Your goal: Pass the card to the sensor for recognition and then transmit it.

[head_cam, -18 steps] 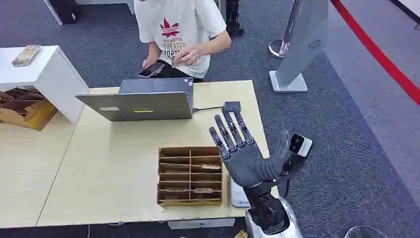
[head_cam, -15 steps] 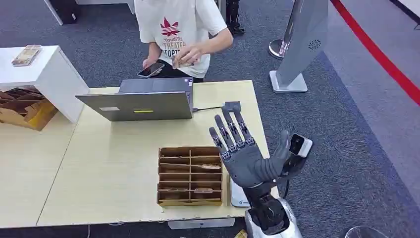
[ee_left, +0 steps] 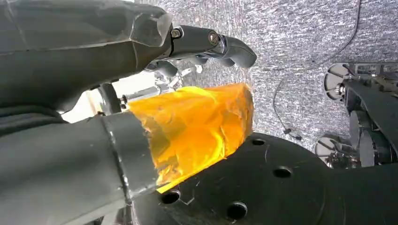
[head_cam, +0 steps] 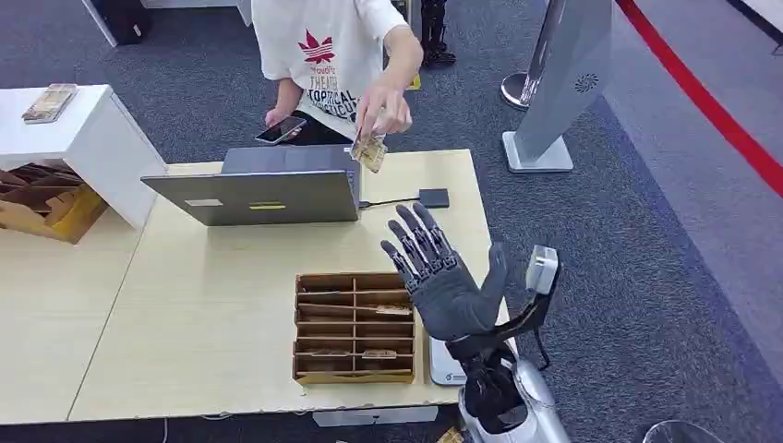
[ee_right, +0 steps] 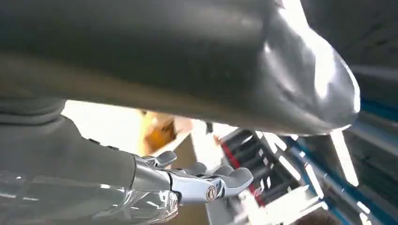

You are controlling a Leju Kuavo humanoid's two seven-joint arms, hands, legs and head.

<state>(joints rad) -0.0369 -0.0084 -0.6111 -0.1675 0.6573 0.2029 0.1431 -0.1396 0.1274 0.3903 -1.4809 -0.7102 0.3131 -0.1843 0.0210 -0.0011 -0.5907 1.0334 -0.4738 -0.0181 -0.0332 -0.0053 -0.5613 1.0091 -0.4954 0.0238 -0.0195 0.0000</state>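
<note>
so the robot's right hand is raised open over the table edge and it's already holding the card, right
Not quite. The right hand is raised open over the table edge, as you say, but it holds nothing. In the head view the card is pinched in the person's hand, above the laptop at the far side.

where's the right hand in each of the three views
Head view: right hand raised open, palm up, beside the wooden tray.
Right wrist view: its grey thumb and fingers up close.
Left wrist view: not in it.
Shared landmark: the hand itself.
</note>
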